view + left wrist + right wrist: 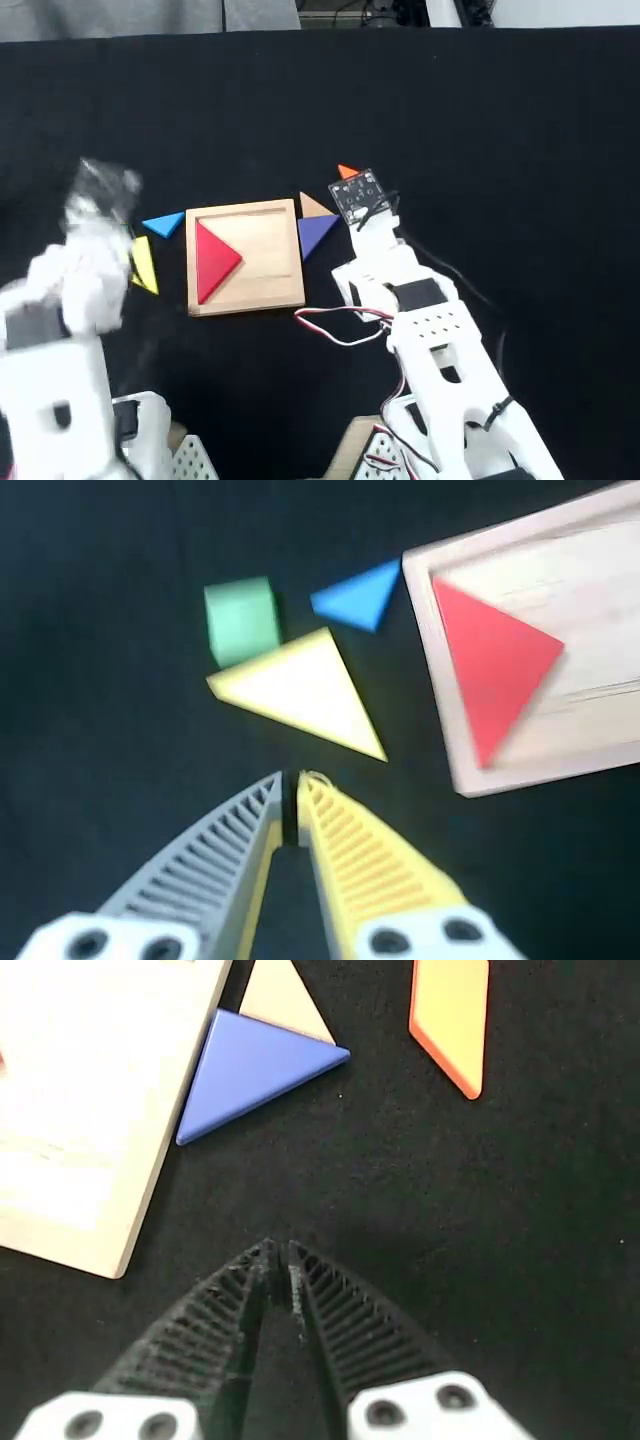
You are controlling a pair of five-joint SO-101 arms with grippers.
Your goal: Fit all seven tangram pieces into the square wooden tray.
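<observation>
Tangram pieces look thin, flat, stiff and light to me, probably a bit slick on top. Since they lie flush on the black cloth, I'd pinch one across two opposite edges near its middle, not at a pointy corner where it would likely twist out.

High view: the tray [270,262] sits between the two arms and holds just the red triangle [213,258], long side against the wall on the left arm's side. The rest of the floor is bare wood, so by my count six are left to place.

Left wrist view: left gripper [290,785] has its fingers pressed together on nothing, hanging over the cloth. Just ahead is the yellow triangle [300,690], with the green square [241,618] touching its corner and the light blue triangle [358,595] near the tray's outer corner.

Right wrist view: right gripper [278,1255] is closed up and empty too. The dark blue triangle [250,1065] lies against the tray's side, the tan triangle [282,1000] is butted up to it, and the orange piece [452,1020] is off by itself.
</observation>
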